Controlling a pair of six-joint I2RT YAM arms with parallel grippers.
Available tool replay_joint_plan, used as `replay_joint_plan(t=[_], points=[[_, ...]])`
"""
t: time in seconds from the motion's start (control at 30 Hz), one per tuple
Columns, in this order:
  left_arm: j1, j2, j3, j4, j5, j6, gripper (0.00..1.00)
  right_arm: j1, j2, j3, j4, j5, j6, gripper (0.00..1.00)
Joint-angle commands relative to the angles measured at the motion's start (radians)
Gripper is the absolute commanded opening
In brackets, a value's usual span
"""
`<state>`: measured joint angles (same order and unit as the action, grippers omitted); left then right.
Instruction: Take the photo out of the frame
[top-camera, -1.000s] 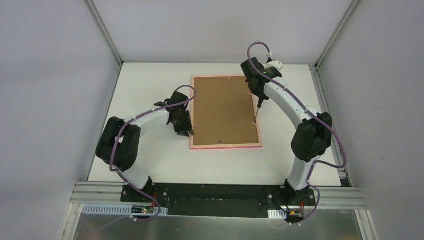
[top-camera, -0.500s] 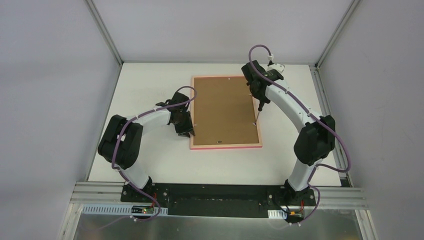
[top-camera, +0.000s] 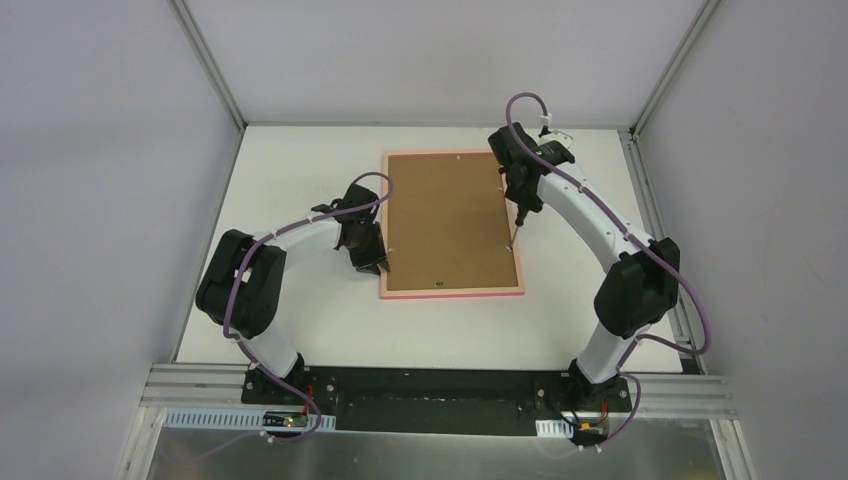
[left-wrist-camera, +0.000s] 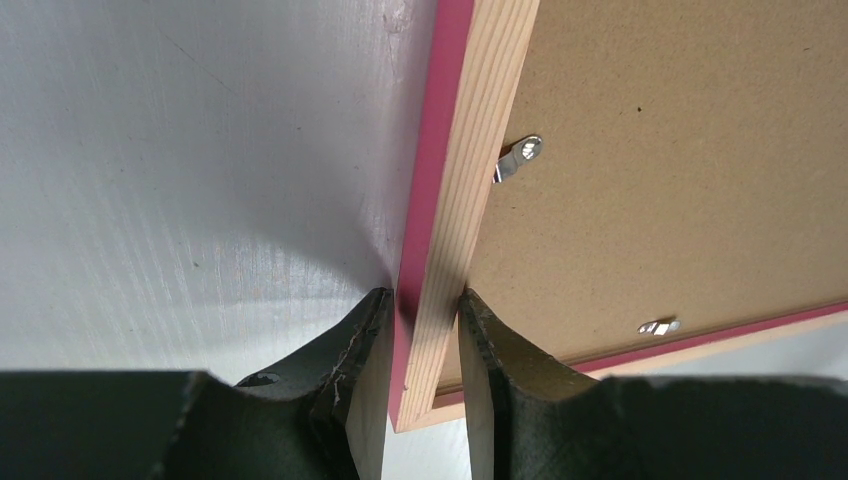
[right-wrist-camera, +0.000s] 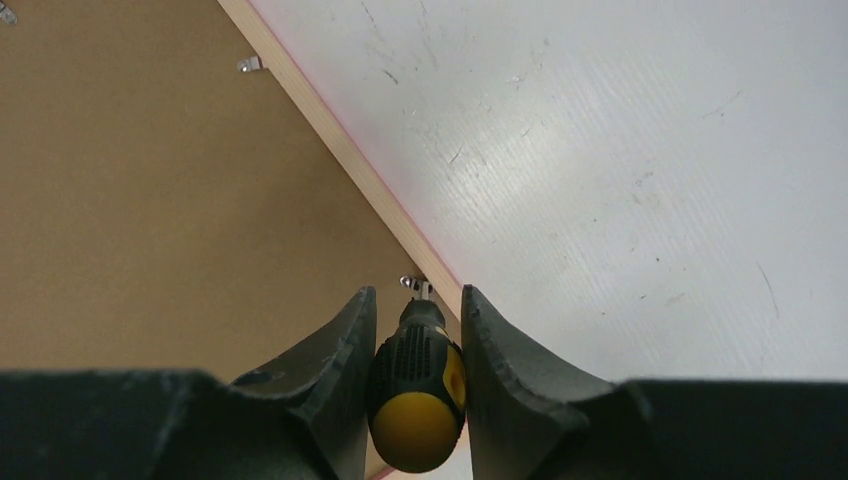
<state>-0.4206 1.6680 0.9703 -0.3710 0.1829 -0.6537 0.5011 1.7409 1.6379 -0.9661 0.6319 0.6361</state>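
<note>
The pink frame (top-camera: 452, 291) lies face down mid-table, its brown back board (top-camera: 450, 215) up. The photo's picture side is hidden underneath. My left gripper (top-camera: 378, 265) is shut on the frame's left rail (left-wrist-camera: 450, 200) near the near-left corner, one finger outside and one on the board side (left-wrist-camera: 425, 310). My right gripper (top-camera: 521, 208) is shut on a black and yellow screwdriver (right-wrist-camera: 418, 385). Its tip sits at a metal tab (right-wrist-camera: 416, 285) on the frame's right rail (right-wrist-camera: 340, 140).
More small metal tabs hold the board: two near my left gripper (left-wrist-camera: 517, 158) (left-wrist-camera: 658, 326) and one farther along the right rail (right-wrist-camera: 250, 64). White tabletop (top-camera: 300, 180) surrounds the frame. Grey walls with metal posts (top-camera: 210, 70) enclose the table.
My right arm's elbow has swung out to the right and its wrist has shifted slightly, with the screwdriver tip staying at the same tab. My left gripper keeps its grip on the frame.
</note>
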Motion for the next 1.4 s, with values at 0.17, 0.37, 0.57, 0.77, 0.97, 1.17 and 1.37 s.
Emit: replay_joint_plan(t=[0.17,0.37,0.57,0.77,0.97,1.17,1.37], points=[[-0.013,0.016,-0.013,-0.015,-0.019,-0.014,0.3,0.001,-0.087,-0.005,-0.163,-0.293,0.113,0.0],[-0.014,0.005,-0.02,-0.014,-0.022,-0.012,0.3,-0.01,-0.131,0.053,-0.222,-0.331,0.13,0.0],[-0.013,-0.006,-0.026,-0.014,-0.027,-0.012,0.32,-0.018,-0.123,0.093,-0.235,-0.231,0.039,0.0],[-0.014,-0.013,-0.034,-0.014,-0.02,-0.018,0.34,-0.068,-0.106,0.061,-0.132,-0.209,-0.101,0.0],[-0.014,-0.01,-0.038,-0.014,-0.005,-0.017,0.37,-0.078,-0.018,0.143,-0.106,-0.203,-0.132,0.0],[-0.014,-0.004,-0.032,-0.014,0.01,-0.011,0.38,-0.078,0.033,0.172,-0.097,-0.238,-0.122,0.0],[-0.015,0.001,-0.037,-0.014,0.004,-0.011,0.34,-0.079,0.053,0.162,-0.105,-0.212,-0.131,0.0]])
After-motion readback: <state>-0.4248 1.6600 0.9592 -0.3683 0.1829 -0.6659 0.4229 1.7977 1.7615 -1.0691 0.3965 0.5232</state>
